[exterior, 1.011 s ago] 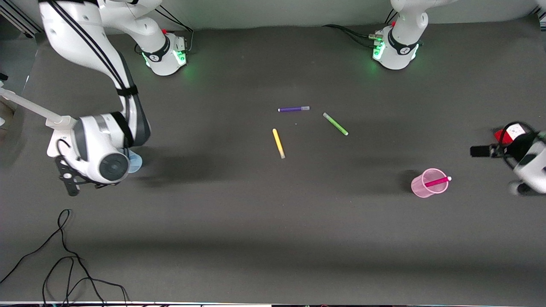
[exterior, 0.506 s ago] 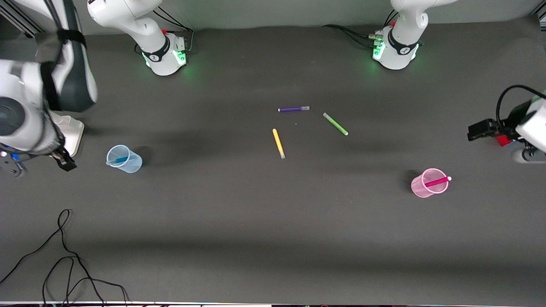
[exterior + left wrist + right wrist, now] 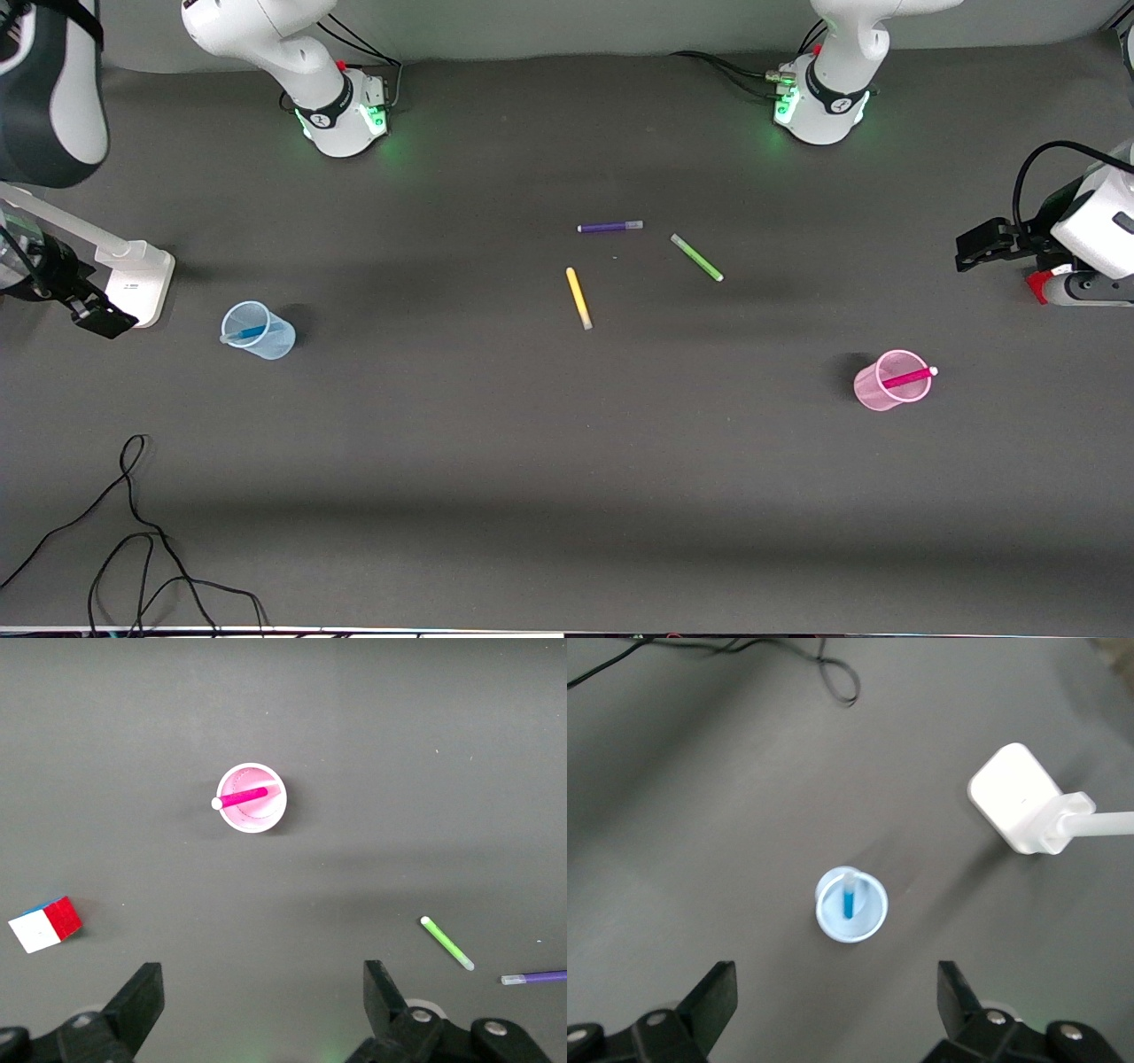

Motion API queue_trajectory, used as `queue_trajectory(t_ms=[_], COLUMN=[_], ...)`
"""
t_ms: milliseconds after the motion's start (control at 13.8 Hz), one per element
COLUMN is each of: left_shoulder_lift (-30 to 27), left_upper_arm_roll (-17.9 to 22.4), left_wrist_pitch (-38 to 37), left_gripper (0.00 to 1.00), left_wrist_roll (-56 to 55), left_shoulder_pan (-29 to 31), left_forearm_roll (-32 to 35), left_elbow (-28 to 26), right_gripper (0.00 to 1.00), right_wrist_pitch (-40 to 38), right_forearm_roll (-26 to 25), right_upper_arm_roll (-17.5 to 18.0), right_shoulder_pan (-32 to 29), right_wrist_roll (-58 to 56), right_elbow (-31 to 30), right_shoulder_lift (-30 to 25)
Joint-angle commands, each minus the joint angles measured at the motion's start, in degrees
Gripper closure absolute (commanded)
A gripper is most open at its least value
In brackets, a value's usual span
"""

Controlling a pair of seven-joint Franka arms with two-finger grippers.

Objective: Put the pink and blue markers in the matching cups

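Both placements look complete: pink marker (image 3: 907,378) leaning inside pink cup (image 3: 873,390), cap end poking over rim; blue marker (image 3: 245,334) standing inside blue cup (image 3: 270,341). Taking yellow pen (image 3: 578,298) as landmark: pink cup well toward left arm's end of table from it and nearer the front camera, blue cup well toward right arm's end. Purple pen (image 3: 609,227) and lime-green pen (image 3: 696,258) just farther from camera than yellow pen, untouched. Left gripper (image 3: 257,997) released, jaws spread wide, nothing held, high over table near a colour cube (image 3: 44,923). Right gripper (image 3: 833,1001) likewise spread and bare, high above blue cup. Judged step: retreat after drop. Next move calls only for clearing arms away, no further grasp
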Motion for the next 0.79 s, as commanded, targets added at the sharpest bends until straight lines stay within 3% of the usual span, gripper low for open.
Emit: queue_trajectory(t_ms=[0,361,578,722], left_shoulder_lift=[-1.4,-1.2,-1.1,-0.9], left_upper_arm_roll=[1.1,1.1,1.0,1.0], left_wrist_pitch=[-0.1,-0.2,-0.3,-0.3], left_gripper=[0.0,0.0,0.0,0.0], left_wrist_roll=[0.8,0.7,0.7,0.8], left_shoulder_pan=[-0.7,-0.8,-0.8,-0.8], left_forearm_roll=[-0.9,-0.9,-0.8,-0.7], left_elbow=[-1.6,-1.5,-1.5,-1.5], right_gripper=[0.0,0.0,0.0,0.0], right_wrist_pitch=[-3.0,-4.0,-4.1,-5.8], right_forearm_roll=[5.2,6.3,7.5,12.6], right_upper_arm_roll=[2.5,7.7,21.7,28.5], right_shoulder_pan=[-4.0,-8.5,-21.3,-29.8], right_wrist_roll=[-7.0,-13.7,-19.5,-26.7], right_elbow=[0.5,-2.9,-7.2,-4.9], right_shoulder_lift=[-1.5,-5.4,-10.2,-10.3])
